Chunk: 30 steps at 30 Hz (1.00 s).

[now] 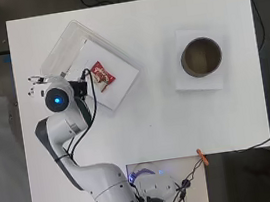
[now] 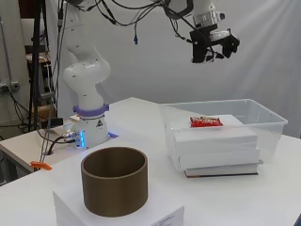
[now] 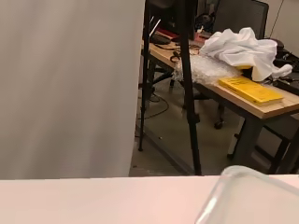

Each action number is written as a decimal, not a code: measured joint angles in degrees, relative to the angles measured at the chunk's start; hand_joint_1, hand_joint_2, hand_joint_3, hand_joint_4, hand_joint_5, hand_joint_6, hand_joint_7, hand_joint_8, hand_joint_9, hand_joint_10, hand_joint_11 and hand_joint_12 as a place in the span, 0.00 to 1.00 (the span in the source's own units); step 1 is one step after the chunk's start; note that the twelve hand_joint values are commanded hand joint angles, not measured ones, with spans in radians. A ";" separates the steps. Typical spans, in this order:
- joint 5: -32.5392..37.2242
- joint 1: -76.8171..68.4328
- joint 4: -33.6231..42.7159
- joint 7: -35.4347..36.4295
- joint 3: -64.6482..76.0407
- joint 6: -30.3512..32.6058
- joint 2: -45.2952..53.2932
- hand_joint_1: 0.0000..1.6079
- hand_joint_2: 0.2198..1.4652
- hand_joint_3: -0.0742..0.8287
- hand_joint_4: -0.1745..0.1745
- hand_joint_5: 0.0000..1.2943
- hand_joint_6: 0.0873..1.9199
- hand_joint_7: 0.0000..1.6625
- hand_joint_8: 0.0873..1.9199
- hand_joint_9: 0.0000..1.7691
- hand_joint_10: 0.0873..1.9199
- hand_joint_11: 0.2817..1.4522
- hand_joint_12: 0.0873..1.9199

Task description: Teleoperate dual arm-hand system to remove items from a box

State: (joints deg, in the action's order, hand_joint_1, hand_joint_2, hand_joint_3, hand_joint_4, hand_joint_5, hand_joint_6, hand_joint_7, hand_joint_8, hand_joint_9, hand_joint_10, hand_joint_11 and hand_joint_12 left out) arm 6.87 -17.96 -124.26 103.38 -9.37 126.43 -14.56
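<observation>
A clear plastic box (image 1: 65, 37) stands at the table's far left, holding a stack of white blocks (image 1: 118, 88). A red snack packet (image 1: 103, 76) lies flat on top of the stack. In the side view the packet (image 2: 205, 122) rests on the blocks (image 2: 216, 146) inside the box (image 2: 273, 123). The hand (image 1: 36, 83) hangs high above the box's near-left corner, pointing out past the table edge. Its fingers look relaxed and hold nothing. In the side view the hand (image 2: 214, 47) is far above the packet. The wrist view shows only a corner of the box's rim (image 3: 224, 196).
A brown open cylinder (image 1: 201, 57) stands on a flat white box (image 1: 198, 83) at the table's right. In the side view the cylinder (image 2: 114, 186) is nearest the camera. An orange clip (image 1: 202, 156) sits at the table's near edge.
</observation>
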 joint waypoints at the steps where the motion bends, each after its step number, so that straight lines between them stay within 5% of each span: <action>1: 1.22 -0.11 -0.96 -0.04 0.01 -0.14 -0.63 0.56 0.76 0.08 0.18 0.45 0.42 0.53 0.46 0.59 0.48 0.29 0.59; 2: 1.88 -0.05 -1.92 -0.38 -0.01 0.23 -1.47 0.37 0.70 0.07 0.27 0.35 0.22 0.53 0.28 0.58 0.33 0.29 0.40; 3: 1.81 0.09 -2.76 -1.38 -0.13 0.62 -2.29 0.27 0.67 0.08 0.30 0.30 0.10 0.56 0.29 0.60 0.38 0.31 0.43; 4: 0.25 0.38 -3.16 -5.59 -0.29 0.38 -2.99 0.23 0.64 0.08 0.30 0.28 0.02 0.57 0.42 0.61 0.53 0.32 0.56; 6: -2.31 0.78 -1.09 -15.51 -0.26 -3.33 -1.80 0.12 0.56 0.07 0.39 0.24 0.00 0.35 0.18 0.41 0.24 0.21 0.26; 8: -5.42 1.23 3.10 -30.51 -0.07 -11.25 1.01 0.07 0.52 0.07 0.45 0.21 0.00 0.28 0.02 0.33 0.04 0.20 0.05; 12: -11.11 2.00 9.45 -58.29 1.09 -27.69 7.49 0.05 0.49 0.08 0.43 0.14 0.00 0.21 0.00 0.29 0.00 0.22 0.00; 14: -12.23 2.35 10.85 -65.58 2.07 -34.21 9.62 0.05 0.49 0.08 0.42 0.15 0.00 0.23 0.00 0.31 0.00 0.24 0.00; 17: -13.21 2.87 8.88 -68.09 3.57 -36.95 9.84 0.06 0.52 0.10 0.41 0.17 0.00 0.25 0.00 0.32 0.00 0.24 0.00; 24: -14.63 4.59 -5.02 -65.84 7.64 -30.50 6.11 0.08 0.56 0.09 0.40 0.23 0.00 0.31 0.00 0.35 0.00 0.25 0.00; 30: -14.89 5.19 -7.26 -59.37 9.31 -25.66 5.74 0.08 0.57 0.08 0.41 0.23 0.00 0.32 0.00 0.39 0.00 0.31 0.00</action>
State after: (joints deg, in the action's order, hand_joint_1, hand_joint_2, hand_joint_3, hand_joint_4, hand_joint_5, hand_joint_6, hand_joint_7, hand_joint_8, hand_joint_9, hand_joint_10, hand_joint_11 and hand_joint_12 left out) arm -8.02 -12.77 -131.52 44.01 -0.05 100.77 -8.83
